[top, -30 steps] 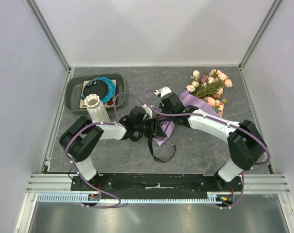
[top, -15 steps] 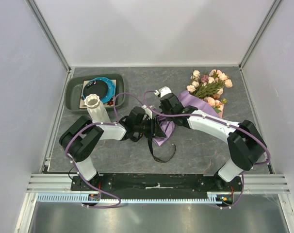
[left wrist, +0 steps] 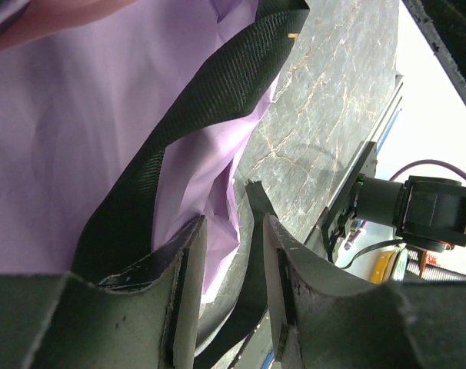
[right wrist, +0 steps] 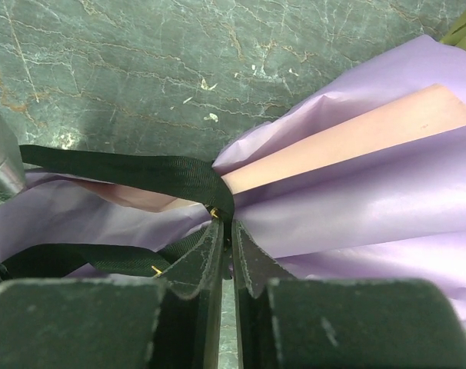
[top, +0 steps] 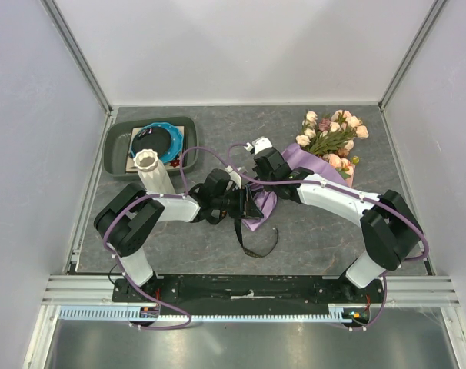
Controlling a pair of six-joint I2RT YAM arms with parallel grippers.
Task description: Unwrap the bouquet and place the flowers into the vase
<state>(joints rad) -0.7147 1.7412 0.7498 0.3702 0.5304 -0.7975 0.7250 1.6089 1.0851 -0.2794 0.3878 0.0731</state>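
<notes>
Ribbon [right wrist: 141,173] | right wrist: right fingers [right wrist: 194,269] pinch its knot | left wrist: left fingers [left wrist: 183,269] parted, it runs between

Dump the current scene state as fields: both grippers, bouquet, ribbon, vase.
bouquet: peach, cream and mauve roses in lilac paper, lying on the grey stone-look table, not yet unwrapped
ribbon: black woven band tied round the wrap's neck
right gripper: jaws nearly together, pinching the ribbon at the tie
left gripper: jaws parted, lilac paper and ribbon between them; grip unclear
vase: tall white ribbed, upright, no flowers in it
</notes>
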